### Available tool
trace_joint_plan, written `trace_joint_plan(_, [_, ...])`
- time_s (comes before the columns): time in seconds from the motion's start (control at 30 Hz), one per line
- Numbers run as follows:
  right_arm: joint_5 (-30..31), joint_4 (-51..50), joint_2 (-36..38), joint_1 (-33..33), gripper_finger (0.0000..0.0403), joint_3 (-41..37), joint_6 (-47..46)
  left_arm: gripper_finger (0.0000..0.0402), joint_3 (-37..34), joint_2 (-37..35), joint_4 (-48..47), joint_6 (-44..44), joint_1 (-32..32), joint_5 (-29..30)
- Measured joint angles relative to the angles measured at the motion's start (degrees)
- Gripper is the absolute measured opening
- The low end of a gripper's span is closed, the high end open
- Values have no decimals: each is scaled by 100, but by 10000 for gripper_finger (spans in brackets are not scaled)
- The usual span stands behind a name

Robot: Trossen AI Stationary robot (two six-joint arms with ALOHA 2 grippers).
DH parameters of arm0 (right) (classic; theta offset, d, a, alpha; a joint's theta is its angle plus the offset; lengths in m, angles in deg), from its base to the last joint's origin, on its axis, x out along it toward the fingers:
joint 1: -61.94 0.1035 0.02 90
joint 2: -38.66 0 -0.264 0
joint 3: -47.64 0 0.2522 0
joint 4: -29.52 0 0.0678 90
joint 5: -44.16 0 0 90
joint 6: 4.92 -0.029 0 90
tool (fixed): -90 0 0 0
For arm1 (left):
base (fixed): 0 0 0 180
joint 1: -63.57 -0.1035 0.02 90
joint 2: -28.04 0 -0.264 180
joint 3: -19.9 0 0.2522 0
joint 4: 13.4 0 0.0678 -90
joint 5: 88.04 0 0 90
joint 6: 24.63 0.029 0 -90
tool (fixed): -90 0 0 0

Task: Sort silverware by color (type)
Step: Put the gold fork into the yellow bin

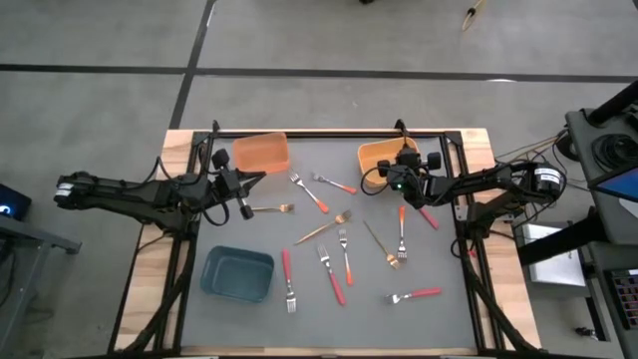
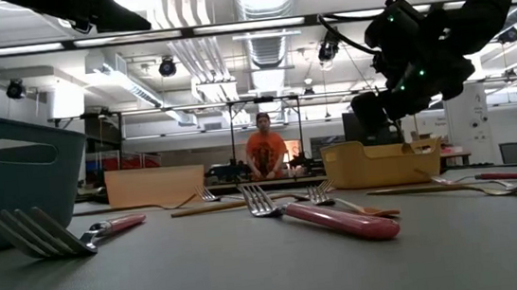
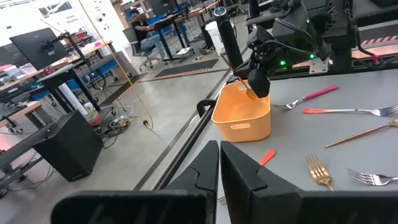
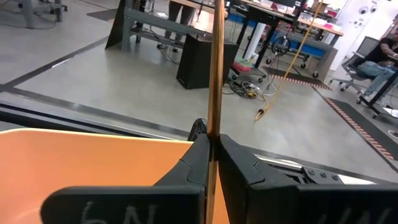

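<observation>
We see the right gripper (image 4: 211,163) poised over the yellow-orange bin (image 1: 374,153) at the table's far right; its fingers (image 4: 186,167) are pressed together on a thin gold-coloured fork handle (image 4: 216,68), which rises straight up between them in the right wrist view. In the left wrist view the same gripper (image 3: 258,84) hangs at the rim of that bin (image 3: 242,118).

The left gripper (image 1: 242,189) lies near the table's left edge, just beside the orange bin (image 1: 262,153); its fingers (image 3: 199,171) meet and hold nothing.

The remaining forks are scattered over the grey mat (image 1: 439,324). We note a gold fork (image 1: 271,209) just beside the left gripper, a second gold fork (image 1: 324,229) near the centre, and a third (image 1: 382,244) to its right. Orange-handled forks lie at the centre far side (image 1: 311,192), red-handled ones beside the teal bin (image 1: 287,279) and near the front right (image 1: 416,295). An orange-handled fork (image 1: 346,254) lies at mid-table. The teal bin (image 1: 237,274) sits at the front left.

In the low view, a person in an orange shirt (image 2: 266,152) sits beyond the table.
</observation>
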Motion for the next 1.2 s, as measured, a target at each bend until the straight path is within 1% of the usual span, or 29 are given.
trace_joint_plan(0.13, [0, 1, 0, -1, 13, 0, 15, 0, 0, 0, -1, 0, 1, 2])
trace_joint_plan(0.27, [4, 1, 15, 1, 13, 30, 233, 0, 0, 0, 0, 0, 0, 2])
trace_joint_plan(0.5, [9, 11, 22, 84, 13, 415, 723, 0, 0, 0, -2, -2, 1, 0])
trace_joint_plan(0.67, [9, 13, 22, 249, 13, 727, 1155, 0, 0, 0, -2, -2, 1, 1])
trace_joint_plan(0.77, [9, 11, 22, 356, 13, 829, 1260, 0, 0, 0, -2, -2, 2, 2])
trace_joint_plan(0.93, [0, 10, 22, 445, 13, 804, 1087, 0, 0, 0, -2, 0, 2, 0])
trace_joint_plan(1.2, [-38, -2, 22, 441, 13, 459, 393, 0, 0, 0, -2, -2, 0, 0])
